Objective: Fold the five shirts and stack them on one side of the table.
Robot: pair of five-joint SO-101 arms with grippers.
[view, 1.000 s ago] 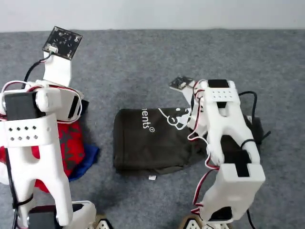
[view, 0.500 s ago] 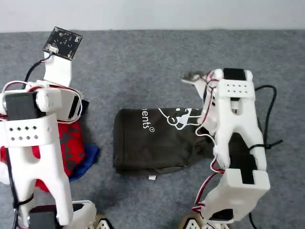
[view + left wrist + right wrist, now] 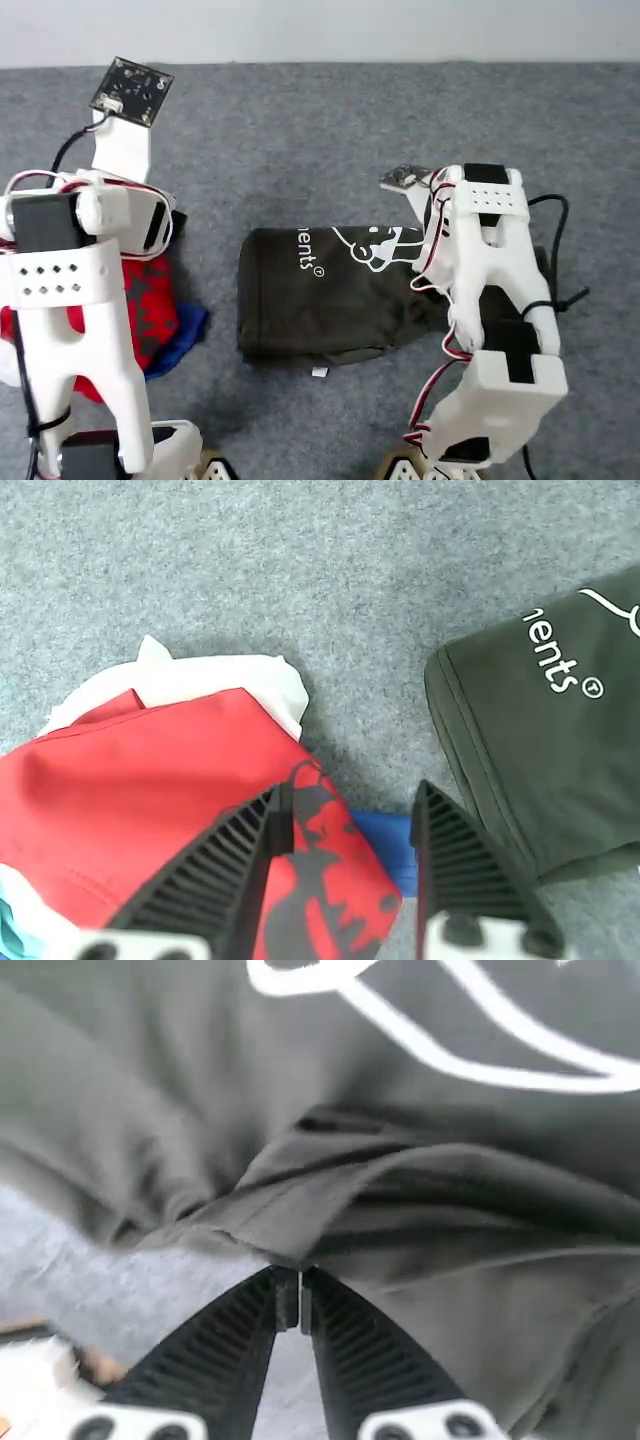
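- The left gripper [image 3: 350,802] hangs over the pile of shirts, and its two black ribbed jaws stand wide apart with nothing between them.
- A red shirt with a dark print [image 3: 150,800] lies under one jaw and spreads out to the side away from the other jaw.
- A strip of blue cloth [image 3: 385,838] shows in the gap between the jaws, coming out from under the red shirt.
- A white cloth [image 3: 220,675] comes out from under the red shirt, beyond the jaw tips.
- The folded dark olive shirt with white print [image 3: 560,730] lies on the grey felt table [image 3: 300,140], outside the other jaw and apart from the pile.
- The right gripper [image 3: 290,1295] is low over this dark shirt [image 3: 450,1160], and its jaws are pressed nearly together, with only a thin slit left.
- The jaw tips meet a creased hem of the dark shirt; I cannot tell if cloth is pinched.
- In the high view the dark shirt [image 3: 320,295] lies between the two arms, and the red shirt [image 3: 150,300] is partly under the left arm.
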